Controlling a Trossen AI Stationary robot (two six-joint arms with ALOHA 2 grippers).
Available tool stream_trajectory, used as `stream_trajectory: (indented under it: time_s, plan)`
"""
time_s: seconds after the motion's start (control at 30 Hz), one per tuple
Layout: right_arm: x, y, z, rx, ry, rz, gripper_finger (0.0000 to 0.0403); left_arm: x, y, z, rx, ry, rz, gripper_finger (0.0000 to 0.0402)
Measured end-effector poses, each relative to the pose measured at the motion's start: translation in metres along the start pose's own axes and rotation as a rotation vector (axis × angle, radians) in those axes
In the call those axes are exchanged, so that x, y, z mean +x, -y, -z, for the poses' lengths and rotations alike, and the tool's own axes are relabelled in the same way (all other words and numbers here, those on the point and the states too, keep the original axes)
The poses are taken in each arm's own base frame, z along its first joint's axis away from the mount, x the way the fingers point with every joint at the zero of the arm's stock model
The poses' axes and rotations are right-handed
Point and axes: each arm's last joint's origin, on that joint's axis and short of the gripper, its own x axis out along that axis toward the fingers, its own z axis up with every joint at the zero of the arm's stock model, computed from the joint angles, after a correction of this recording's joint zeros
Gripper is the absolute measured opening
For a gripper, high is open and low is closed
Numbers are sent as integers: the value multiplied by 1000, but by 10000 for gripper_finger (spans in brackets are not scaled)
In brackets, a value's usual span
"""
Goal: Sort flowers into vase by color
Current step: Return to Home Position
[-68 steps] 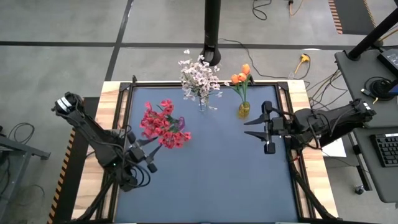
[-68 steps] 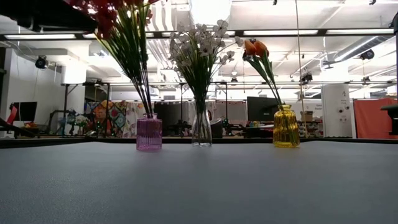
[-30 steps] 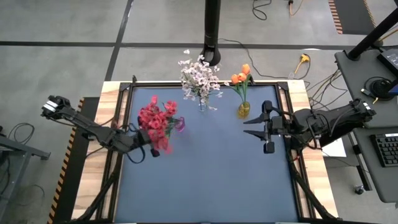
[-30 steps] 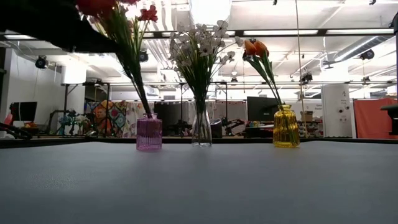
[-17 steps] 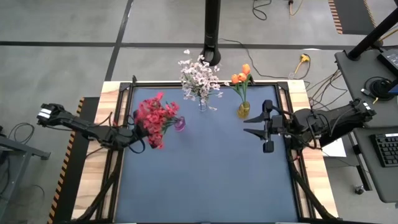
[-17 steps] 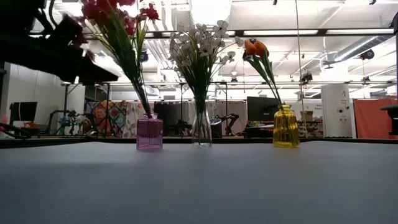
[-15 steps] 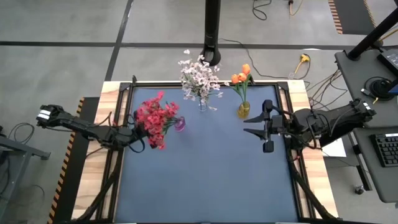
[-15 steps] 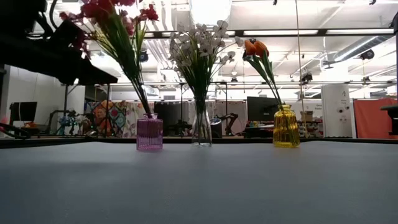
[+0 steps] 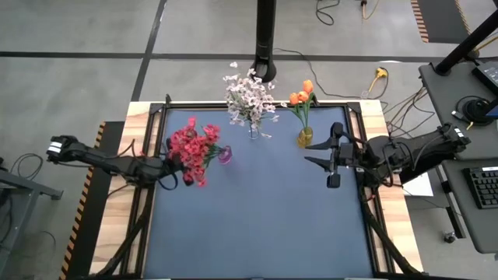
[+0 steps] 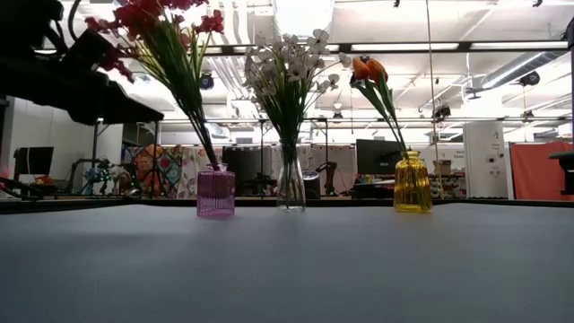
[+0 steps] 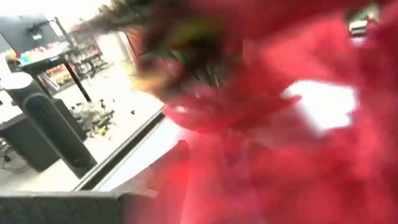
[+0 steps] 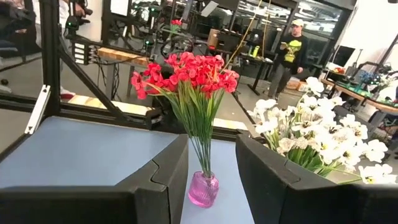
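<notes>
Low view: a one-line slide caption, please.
Red flowers in purple vase, white flowers in clear vase, orange tulips in yellow vase; left arm beside the reds.

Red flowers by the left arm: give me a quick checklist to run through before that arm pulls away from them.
1. Red flowers seated in the purple vase: ok, the stems are in and the vase stands upright.
2. Left tool clear of the red blossoms: not ok, it sits right against them and its wrist view is filled with red.
3. White flowers in the clear vase: ok.
4. Orange tulips in the yellow vase: ok.
5. Right tool open and apart from the yellow vase: ok.
</notes>
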Motion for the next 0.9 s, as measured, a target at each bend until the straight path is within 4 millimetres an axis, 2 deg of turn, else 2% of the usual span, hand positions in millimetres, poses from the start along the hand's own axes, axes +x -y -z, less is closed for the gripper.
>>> stream_trajectory:
  time_s: [0.2,0.43,0.5,0.9]
  plan:
    - [0,0,1,-21,-14,-3,128,-9,-8,-5,16,53,-6,148]
    - [1,-1,9,-33,-36,-3,128,-17,-16,1,-16,95,-9,148]
    - [1,-2,13,-36,-41,-4,128,-18,-16,6,-28,112,-10,148]
    - [-9,-6,51,11,3,6,128,-20,-17,5,-65,152,1,148]
